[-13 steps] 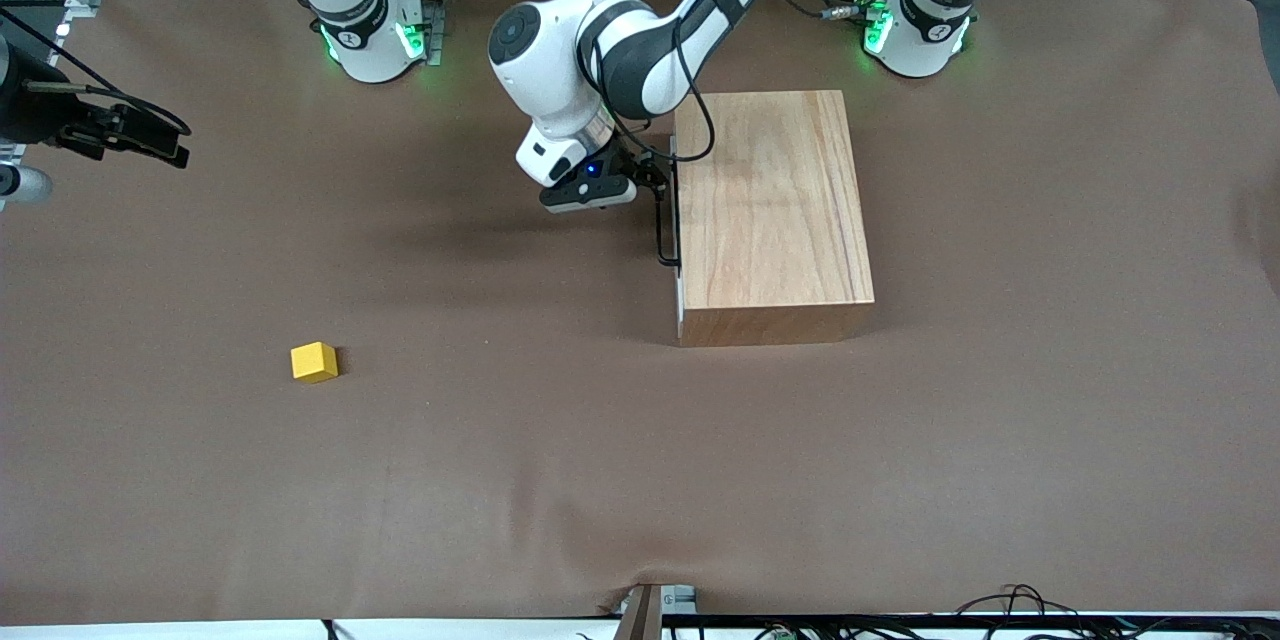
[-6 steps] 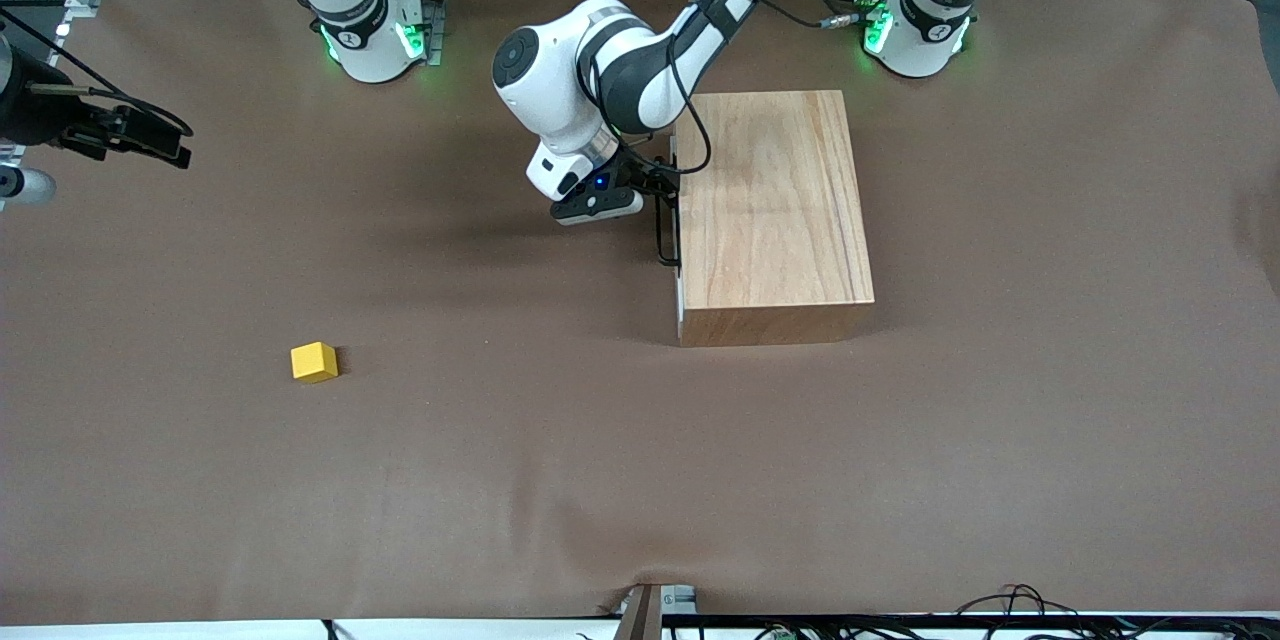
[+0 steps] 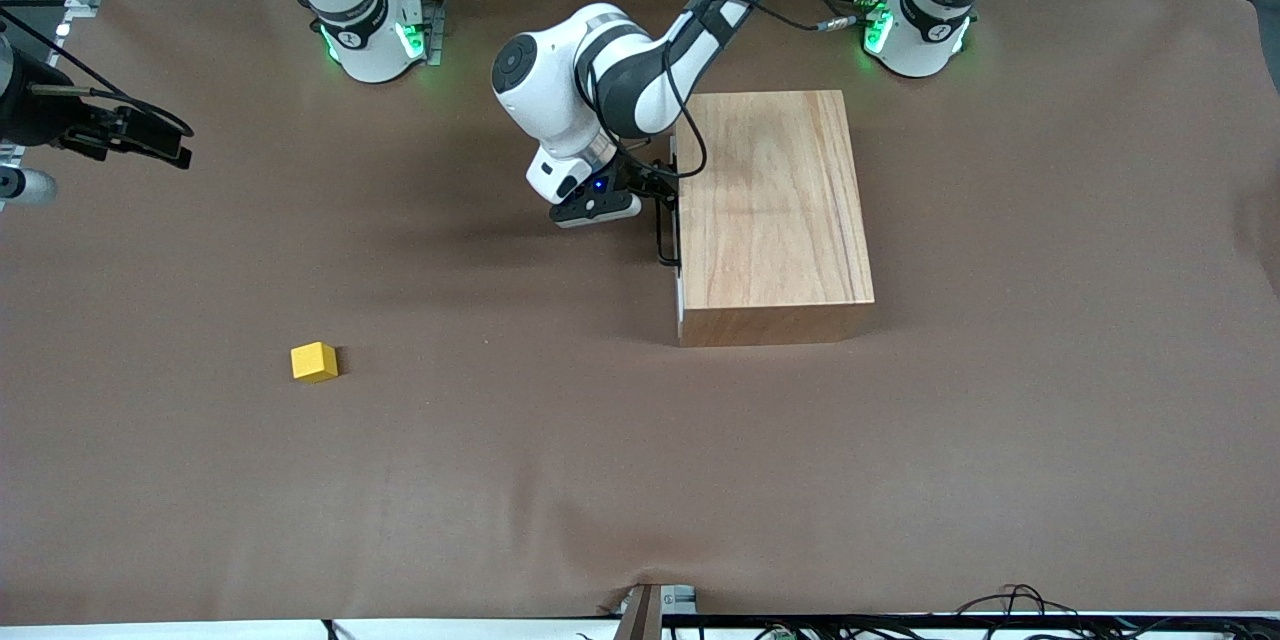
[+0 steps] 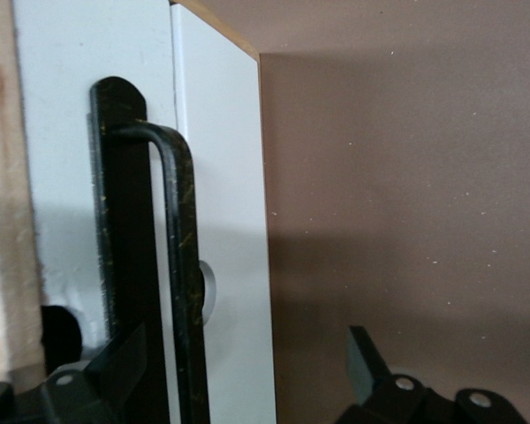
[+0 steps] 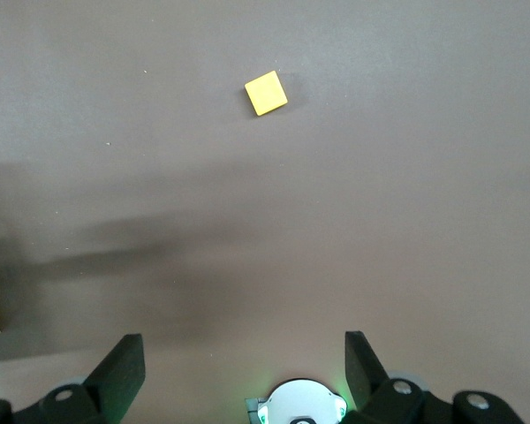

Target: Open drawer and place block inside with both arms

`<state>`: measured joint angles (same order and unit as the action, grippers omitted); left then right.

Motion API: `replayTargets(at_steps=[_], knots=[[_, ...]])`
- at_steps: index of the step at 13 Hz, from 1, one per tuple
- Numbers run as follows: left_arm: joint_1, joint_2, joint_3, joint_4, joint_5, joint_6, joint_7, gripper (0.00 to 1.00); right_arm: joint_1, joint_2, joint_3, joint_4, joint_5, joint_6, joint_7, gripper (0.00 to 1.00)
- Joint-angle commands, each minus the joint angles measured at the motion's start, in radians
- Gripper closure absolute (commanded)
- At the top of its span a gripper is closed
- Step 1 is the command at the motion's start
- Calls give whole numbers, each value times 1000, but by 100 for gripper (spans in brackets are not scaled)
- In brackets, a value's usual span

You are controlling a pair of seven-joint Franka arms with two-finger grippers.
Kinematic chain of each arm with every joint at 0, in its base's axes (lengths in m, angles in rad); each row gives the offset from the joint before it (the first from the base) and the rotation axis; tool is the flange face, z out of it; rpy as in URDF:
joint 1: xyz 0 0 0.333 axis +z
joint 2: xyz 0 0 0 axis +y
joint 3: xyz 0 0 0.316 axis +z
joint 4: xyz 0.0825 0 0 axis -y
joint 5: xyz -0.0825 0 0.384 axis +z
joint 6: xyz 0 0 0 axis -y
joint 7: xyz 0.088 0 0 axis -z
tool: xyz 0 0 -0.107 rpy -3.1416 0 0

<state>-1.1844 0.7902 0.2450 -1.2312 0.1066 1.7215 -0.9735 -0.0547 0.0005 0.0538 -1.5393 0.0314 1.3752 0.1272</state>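
My left gripper (image 4: 238,389) has its jaws spread wide around the black wire handle (image 4: 181,265) of the drawer (image 3: 678,220), not yet clamped. My right gripper (image 5: 243,371) hangs wide open and empty by the table (image 3: 640,480) edge at the right arm's end, waiting. I judge the task barely begun: the white-fronted drawer sits flush in the wooden box (image 3: 770,210), unopened. The block (image 3: 314,361), a small bright yellow cube, lies untouched toward the right arm's end, well apart from the box.
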Motion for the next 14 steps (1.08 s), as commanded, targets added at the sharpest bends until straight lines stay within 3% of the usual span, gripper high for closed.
replayTargets(at_steps=[1,5,8,14], knots=[[-1,20,3,27,-4,24,-8,0,-2,-7,-3,-10,15,-5,-5,0],[0,21,5,29,-48,59,-10,0,1,13,-3,-13,15,10,-5,0],[2,38,5,27,-71,118,-53,0,28,18,-3,-71,13,102,-3,0],[5,35,5,32,-130,204,-62,0,26,223,-5,-99,-1,272,-3,0]])
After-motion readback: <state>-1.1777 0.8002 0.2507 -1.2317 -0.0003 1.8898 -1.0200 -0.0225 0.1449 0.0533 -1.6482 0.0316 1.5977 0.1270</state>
